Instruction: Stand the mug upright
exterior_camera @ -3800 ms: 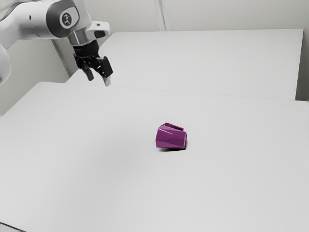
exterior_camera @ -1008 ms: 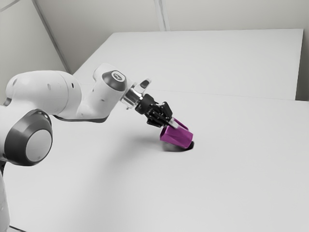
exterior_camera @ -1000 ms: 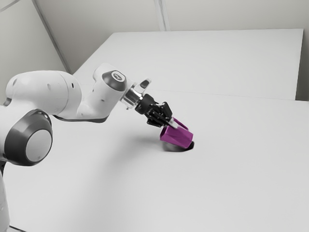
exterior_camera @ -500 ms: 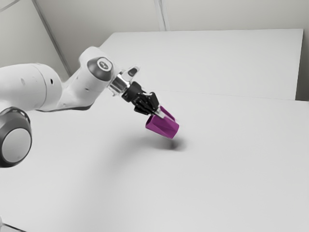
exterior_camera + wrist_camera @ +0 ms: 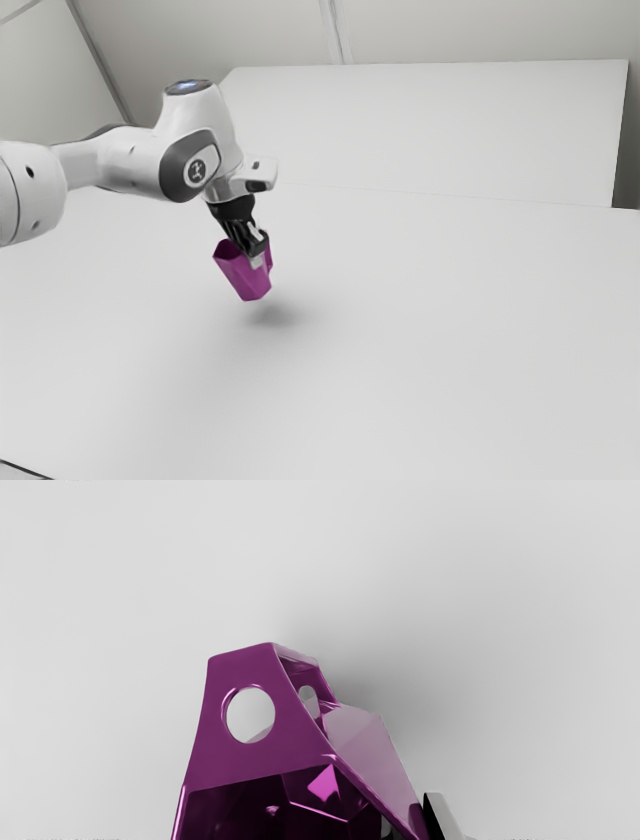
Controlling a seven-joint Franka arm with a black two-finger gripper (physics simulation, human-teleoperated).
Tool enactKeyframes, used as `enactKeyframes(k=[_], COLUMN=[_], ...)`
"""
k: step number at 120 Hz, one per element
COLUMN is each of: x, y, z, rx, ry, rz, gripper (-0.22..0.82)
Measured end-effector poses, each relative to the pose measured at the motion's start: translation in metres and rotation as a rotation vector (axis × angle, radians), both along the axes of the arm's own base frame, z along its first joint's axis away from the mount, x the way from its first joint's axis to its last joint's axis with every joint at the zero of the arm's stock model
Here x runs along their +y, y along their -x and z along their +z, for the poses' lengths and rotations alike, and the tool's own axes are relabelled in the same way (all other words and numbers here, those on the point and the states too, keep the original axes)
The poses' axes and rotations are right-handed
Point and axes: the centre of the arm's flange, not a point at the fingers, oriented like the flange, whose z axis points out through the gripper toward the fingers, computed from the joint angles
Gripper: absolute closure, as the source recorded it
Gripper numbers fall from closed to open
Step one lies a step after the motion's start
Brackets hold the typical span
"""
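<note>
The purple mug hangs above the table in the exterior view, its shadow just below it. It leans, with the open end up toward the exterior view's left and the base lower right. My gripper points down at the mug's right side there, shut on its wall. In the wrist view the mug shows its handle with a round hole and part of its dark inside. My gripper has one finger outside the wall; a small part of the other appears inside the rim.
The white table spreads under the mug. Behind it stands another broad white surface, and pale walls rise farther back. A thin dark edge crosses the exterior view's bottom left corner.
Held in my gripper, the mug has risen off the table and travelled toward the exterior view's left. My hand has swung to point more downward, and the mug's open end has tipped further up.
</note>
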Motion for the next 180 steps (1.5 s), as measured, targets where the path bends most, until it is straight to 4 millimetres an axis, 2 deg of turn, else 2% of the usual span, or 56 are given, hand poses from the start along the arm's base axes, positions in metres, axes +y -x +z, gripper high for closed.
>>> enactKeyframes(k=[21, 46, 62, 96, 129, 139, 144, 156, 180], x=[-0.024, -0.013, -0.018, -0.02, -0.022, -0.021, -0.021, -0.023, -0.033], y=[-0.007, -0.017, -0.02, -0.022, -0.023, -0.023, -0.023, -0.022, -0.02], z=[-0.015, -0.022, -0.039, -0.049, -0.057, -0.057, -0.057, -0.045, 0.016], rx=[-0.042, -0.082, -0.071, -0.069, -0.058, -0.055, -0.055, -0.071, -0.145], ry=[-0.084, -0.049, -0.029, -0.011, -0.007, -0.001, 0.002, 0.017, 0.067], rz=[-0.017, 0.116, 0.177, 0.265, 0.307, 0.32, 0.326, 0.334, 0.325], gripper=[0.78, 0.78, 0.78, 0.78, 0.68, 0.62, 0.56, 0.39, 0.19])
